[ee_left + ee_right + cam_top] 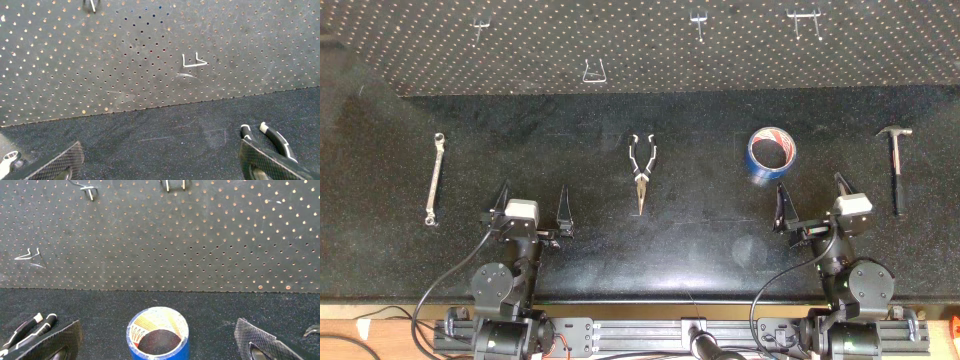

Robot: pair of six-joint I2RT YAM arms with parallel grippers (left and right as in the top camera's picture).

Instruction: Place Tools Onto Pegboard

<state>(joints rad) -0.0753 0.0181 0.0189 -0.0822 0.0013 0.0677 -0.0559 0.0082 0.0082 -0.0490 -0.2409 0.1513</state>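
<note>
My left end effector (534, 192) and right end effector (810, 188) both sit low over the black worktop (700, 250), fingers spread wide and holding nothing. The wrench (435, 178), pliers (641, 172), tape roll (771, 150) and hammer (895, 165) lie in a row on the worktop. None of them is on the pegboard (640, 40) behind.

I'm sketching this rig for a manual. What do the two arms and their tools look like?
The left arm and right arm are black, with round joint housings and a white block at each wrist. The left tool and right tool each carry two dark, tapered fingers with a carbon-fibre weave. Black cables loop from each base.
</note>
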